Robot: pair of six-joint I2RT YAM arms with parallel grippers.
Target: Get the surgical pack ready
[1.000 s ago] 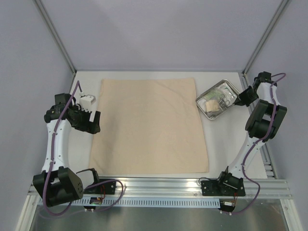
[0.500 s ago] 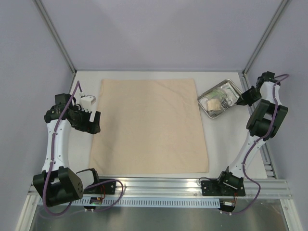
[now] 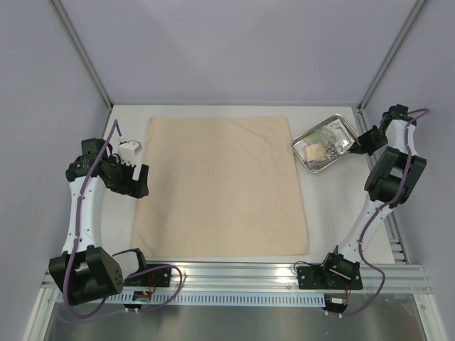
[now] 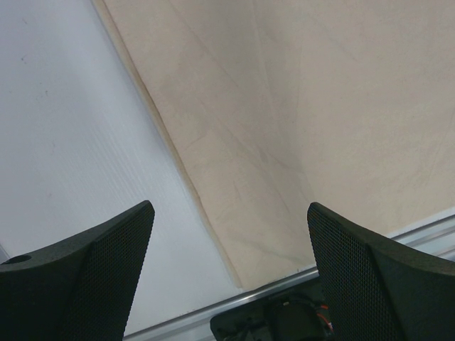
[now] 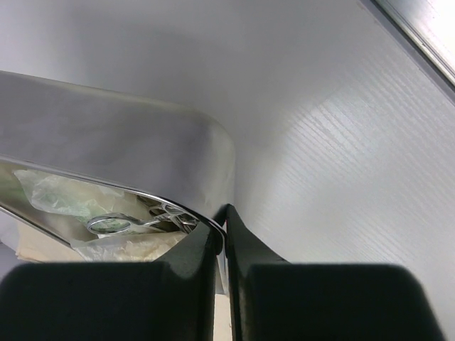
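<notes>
– Fingers first: my right fingers (image 5: pixel 178 263) were pressed almost together, pinching the rim of the steel tray (image 5: pixel 128 142) at one corner. My left fingers (image 4: pixel 85 270) were spread wide with nothing between them, hanging over the left edge of the tan cloth (image 3: pixel 220 185).

– Where was the tray sitting?

– At the far right of the counter (image 3: pixel 334 206), just beside the cloth's far right corner but not on it. From overhead I saw the tray's left corner reaching the cloth's right edge.

– Was it loaded?

– As far as I could tell, yes. Through the right wrist camera I made out the ring handle of a clamp (image 5: pixel 110 225) and a crinkled clear packet (image 5: pixel 53 192) inside the rim. Overhead there was also a pale pad in there, likely gauze. I couldn't pick out tweezers.

– So how far along were we?

– Early, I judged. The cloth lay flat and square in the middle of the counter with nothing on it, so the spreading looked done, and I had my grip on the tray. What I reckoned was left: bring the tray onto the middle of the cloth, let go, then fold the cloth over it from the sides. No fold had been started, and the left arm had no part in it yet.
</notes>
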